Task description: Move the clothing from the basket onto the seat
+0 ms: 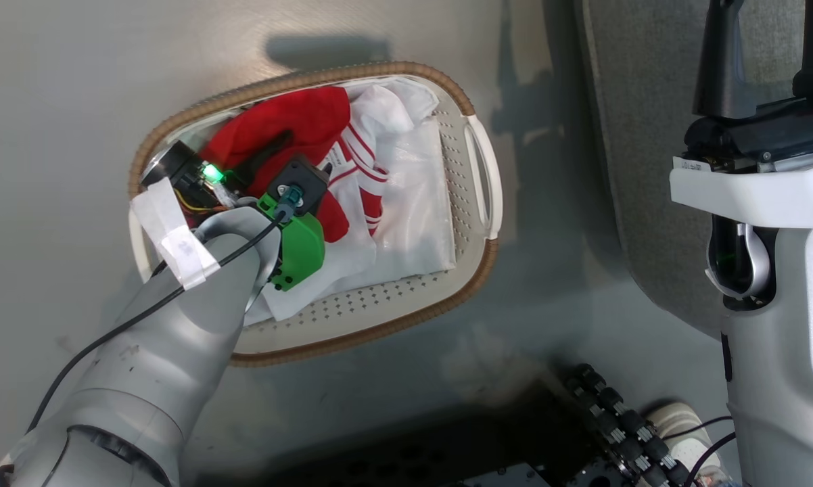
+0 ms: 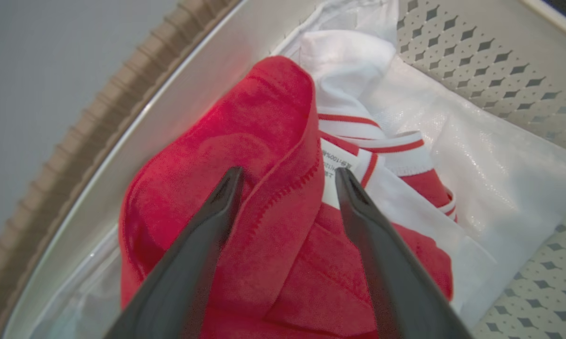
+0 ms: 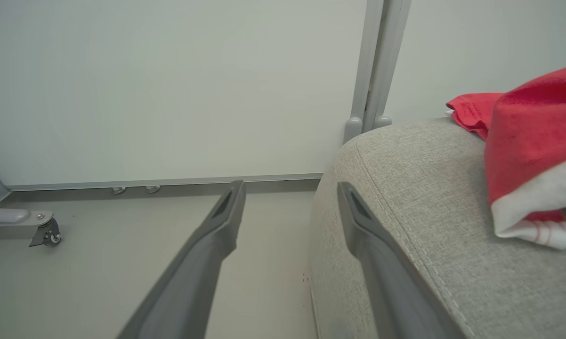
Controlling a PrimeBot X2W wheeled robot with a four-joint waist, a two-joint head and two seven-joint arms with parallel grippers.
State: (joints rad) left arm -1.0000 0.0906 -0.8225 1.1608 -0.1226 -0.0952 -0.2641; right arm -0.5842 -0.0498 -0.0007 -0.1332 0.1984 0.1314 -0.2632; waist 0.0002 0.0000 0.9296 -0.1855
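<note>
left arm in the basket, right pincer up by the sofa

the oval white basket (image 1: 352, 311), with its brown woven rim, stands on the grey floor (image 1: 75, 101). inside it, red clothing (image 1: 298, 118) with white striped trim lies bunched toward the basket's upper-left end, on a white cloth liner (image 1: 416, 203). the left arm (image 1: 176, 325) reaches in from the lower left, with a green housing (image 1: 303, 247) and white tape (image 1: 176, 237) at its wrist. the left pincer (image 1: 305, 152) is down on the red fabric, its fingers mostly hidden. at the right, the right pincer (image 1: 766, 40) is raised, its two dark fingers apart, seen against the grey sofa (image 1: 650, 169). a strip of floor lies between sofa and basket.
</note>
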